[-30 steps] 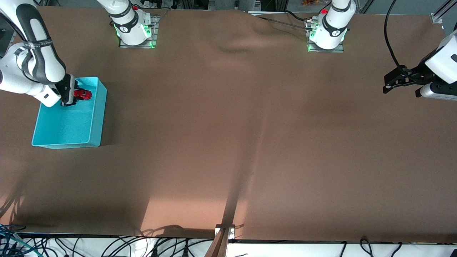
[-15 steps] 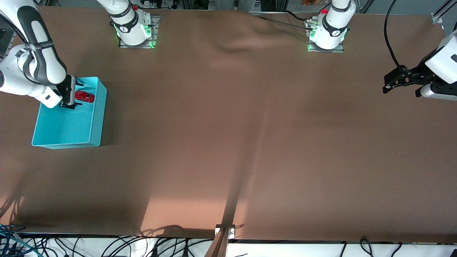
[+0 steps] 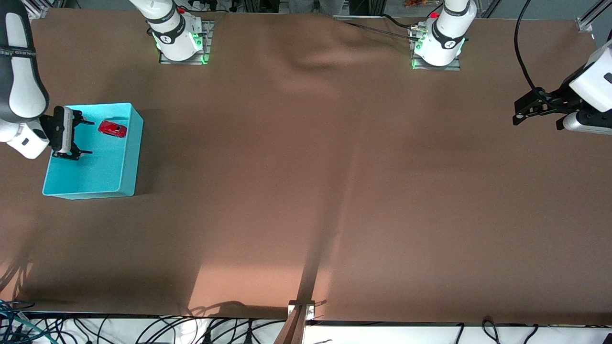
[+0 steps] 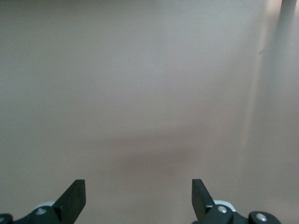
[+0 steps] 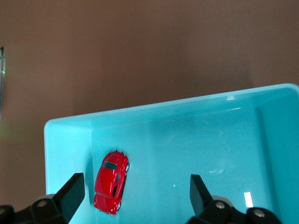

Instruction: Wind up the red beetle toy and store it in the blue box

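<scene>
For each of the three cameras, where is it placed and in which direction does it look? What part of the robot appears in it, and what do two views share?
Front view: high across the table, facing both bases; shows both arms, the open right gripper over the blue box, the open left gripper waiting at the left arm's end.
Left wrist view: on the left wrist, looking at bare brown table; only its fingertips show.
Right wrist view: on the right wrist, looking into the box; its fingertips show.
Shared: front and right wrist views both show the red beetle toy inside the box.

Glossy red beetle toy (image 3: 112,128); smooth plastic blue box (image 3: 125,167); matt table (image 3: 334,181).
</scene>
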